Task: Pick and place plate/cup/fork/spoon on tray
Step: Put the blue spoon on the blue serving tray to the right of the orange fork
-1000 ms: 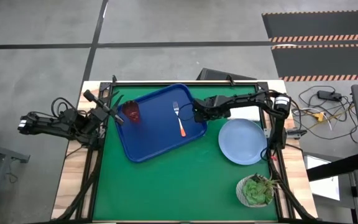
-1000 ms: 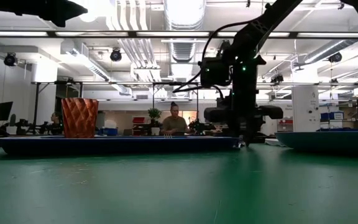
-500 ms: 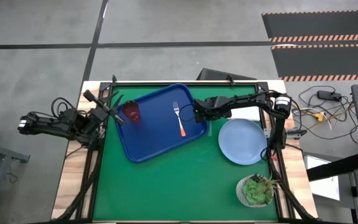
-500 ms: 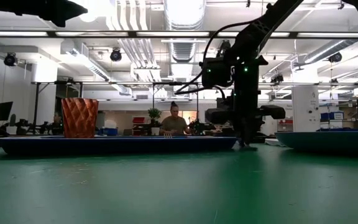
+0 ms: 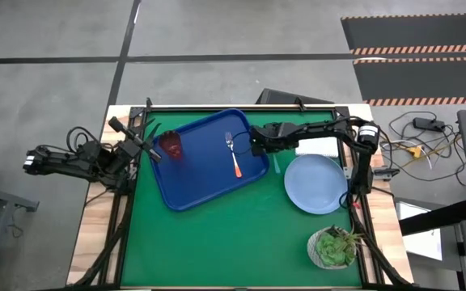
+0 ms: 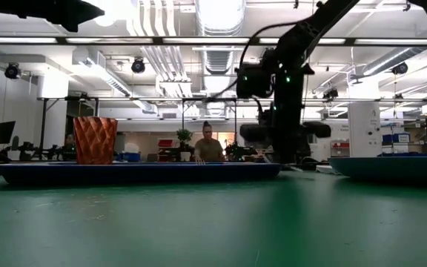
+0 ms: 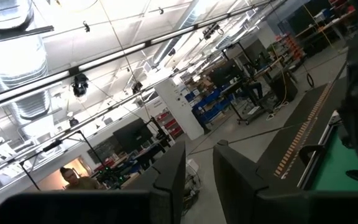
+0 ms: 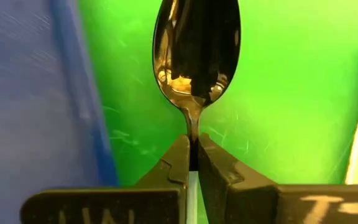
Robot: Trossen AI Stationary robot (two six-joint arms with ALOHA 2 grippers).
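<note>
The dark-blue tray (image 5: 192, 190) lies at the table's far left. The red-brown cup (image 5: 172, 145) stands upright in it, also in the low view (image 6: 95, 139). The orange-handled fork (image 5: 234, 155) lies flat in it. The light-blue plate (image 5: 315, 183) rests on the table right of the tray. My right gripper (image 5: 269, 152) is shut on the spoon (image 8: 196, 46) above the green strip between tray and plate; its light-blue handle (image 5: 277, 165) shows from above. My left gripper (image 5: 146, 148) waits at the table's left edge, narrowly open and empty. My right gripper pinches the spoon's thin metal neck (image 8: 193, 127), just behind the bowl, between its two fingertips (image 8: 178, 163). The fingers slant down from the table's right side, and the spoon lies across them with its bowl toward the table's far side. The spoon seems lifted clear of the table.
A green potted plant (image 5: 332, 246) stands at the near right corner. A white block (image 5: 318, 147) lies behind the plate, under my right arm. The near middle of the green table (image 5: 217, 242) is free. A person (image 6: 209, 147) sits in the room beyond.
My right gripper has risen from the table surface and gone a little toward the tray, after closing. The spoon has come up off the table with it.
</note>
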